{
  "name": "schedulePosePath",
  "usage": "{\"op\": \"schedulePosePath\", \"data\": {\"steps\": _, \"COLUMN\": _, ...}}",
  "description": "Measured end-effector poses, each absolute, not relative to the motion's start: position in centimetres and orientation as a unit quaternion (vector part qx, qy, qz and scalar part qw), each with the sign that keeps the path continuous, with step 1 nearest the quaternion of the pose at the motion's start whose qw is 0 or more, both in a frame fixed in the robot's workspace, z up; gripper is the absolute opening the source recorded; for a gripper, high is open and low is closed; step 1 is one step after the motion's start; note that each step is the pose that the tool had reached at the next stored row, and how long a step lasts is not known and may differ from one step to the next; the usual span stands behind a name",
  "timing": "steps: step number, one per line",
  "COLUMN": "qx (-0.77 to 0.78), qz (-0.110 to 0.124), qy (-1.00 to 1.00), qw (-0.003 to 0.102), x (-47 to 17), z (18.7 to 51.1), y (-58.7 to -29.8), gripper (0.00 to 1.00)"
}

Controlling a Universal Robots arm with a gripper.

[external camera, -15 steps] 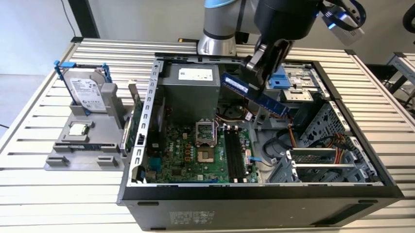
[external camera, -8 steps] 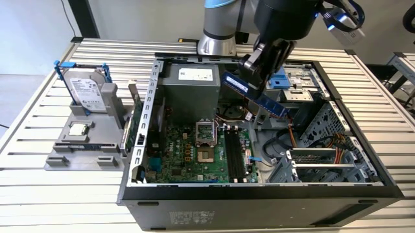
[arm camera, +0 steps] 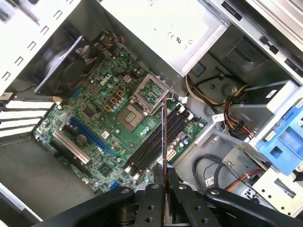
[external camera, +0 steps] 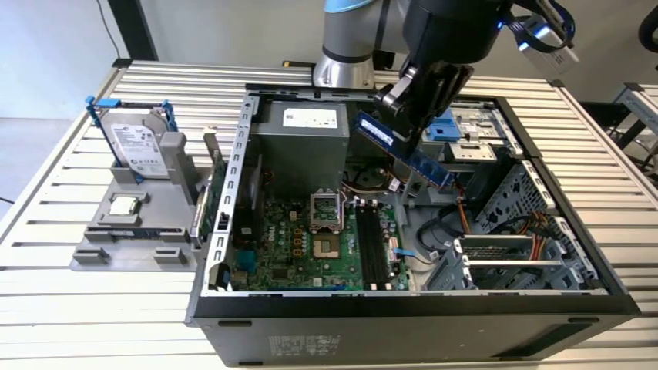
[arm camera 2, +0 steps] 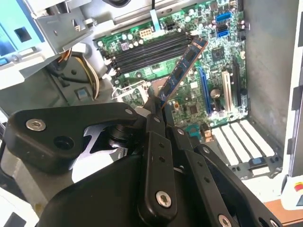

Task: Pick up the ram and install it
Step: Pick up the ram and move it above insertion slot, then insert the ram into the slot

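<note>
My gripper [external camera: 411, 127] is shut on the ram [external camera: 439, 173], a long narrow board with dark chips, and holds it tilted in the air above the open computer case [external camera: 242, 154]. The second wrist view shows the ram [arm camera 2: 181, 70] sticking out slantwise from between the black fingers [arm camera 2: 155, 124], over the motherboard. Seen edge-on in the first wrist view, the ram [arm camera: 164, 135] hangs above the row of black memory slots [arm camera: 152, 145]. Those slots [external camera: 372, 247] lie lower in the case, apart from the ram.
A grey holder [external camera: 129, 247] on the exterior view's left carries a silver hard drive [external camera: 137, 145] and a small square processor chip [external camera: 125, 205]. Inside the case are the power supply [external camera: 308, 123], the processor socket [external camera: 327, 208], orange and black cables [external camera: 494, 223] and a drive cage [external camera: 514, 254].
</note>
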State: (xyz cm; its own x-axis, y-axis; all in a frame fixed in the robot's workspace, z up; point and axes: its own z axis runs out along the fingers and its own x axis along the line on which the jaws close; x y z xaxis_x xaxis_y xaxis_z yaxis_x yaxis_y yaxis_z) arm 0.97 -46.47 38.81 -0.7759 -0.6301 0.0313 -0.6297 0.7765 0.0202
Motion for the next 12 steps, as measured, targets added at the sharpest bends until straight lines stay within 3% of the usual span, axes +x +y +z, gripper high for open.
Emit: {"op": "schedulePosePath", "data": {"steps": 12, "qx": 0.279, "qz": -0.005, "qy": -0.960, "qw": 0.018, "x": 0.97, "z": 38.81, "y": -46.47, "gripper": 0.00}}
